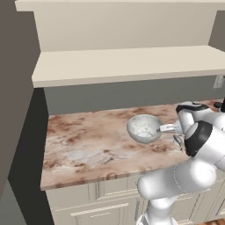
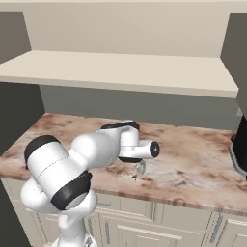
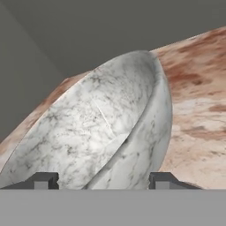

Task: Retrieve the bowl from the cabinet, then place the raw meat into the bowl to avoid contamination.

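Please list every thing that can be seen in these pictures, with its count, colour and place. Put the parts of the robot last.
Round deep bowl of mottled grey-white stone: one, grey-white, tilted above the counter's middle, its rim between the gripper's fingers.
Reddish marble counter: one, red-brown and cream, atop the drawer unit.
Cream unit of drawers: one, cream, under the counter.
Beige cabinet shelf: one, beige, above the counter.
Grey back wall: one, grey, between shelf and counter.
Dark appliance: one, black, at the counter's right edge; what it is I cannot tell.
White robot arm with dark joints: one, white.
Two-finger gripper: one, grey, around the bowl's rim.
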